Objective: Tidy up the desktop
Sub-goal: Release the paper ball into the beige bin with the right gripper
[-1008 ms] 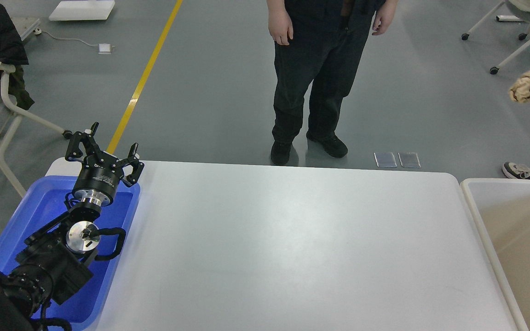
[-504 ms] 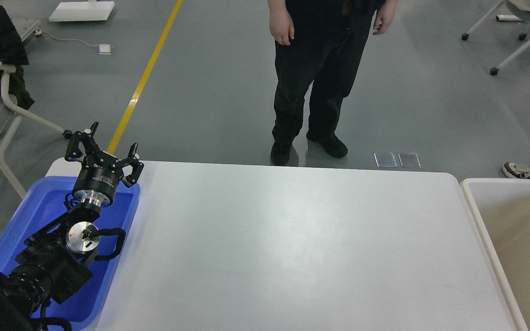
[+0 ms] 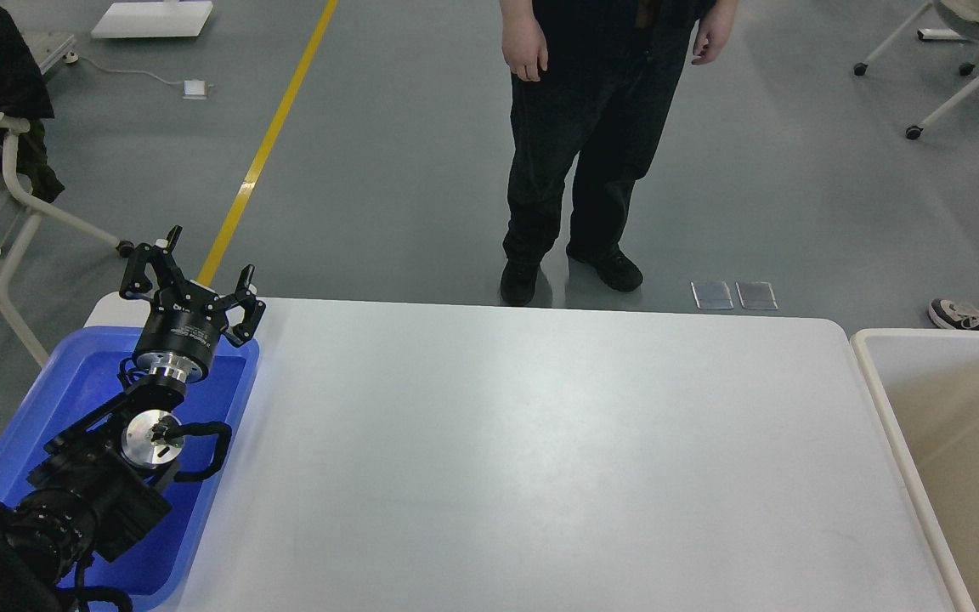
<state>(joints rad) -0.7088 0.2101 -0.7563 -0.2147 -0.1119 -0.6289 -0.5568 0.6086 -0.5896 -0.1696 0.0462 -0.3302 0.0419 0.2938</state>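
Plainly, from the head view: shows the white counter (image 3: 540,442) filling the lower middle, with no loose item visible on it. Hangs over the counter's left end, above the blue tray (image 3: 73,391) sitting there: left claw (image 3: 192,274), fingers spread apart, gripping nothing. Stands just off the counter's right end: beige tub (image 3: 880,365), only partly in view. Waits beyond the counter's far edge: person in dark clothes (image 3: 574,170). Shows no right claw anywhere.

Differs little from a second ago: same pose for the left arm, a slight shuffle by the person. Lacks one thing, though: a tan, fluffy bundle seen then well beyond the counter's right end, now gone from view; cannot tell where it went. Suggests, as a judgement, tidying at or near its end, with nothing left on the counter to collect. Probably calls next, if the right claw still has the tan bundle, for letting it go into the beige tub.
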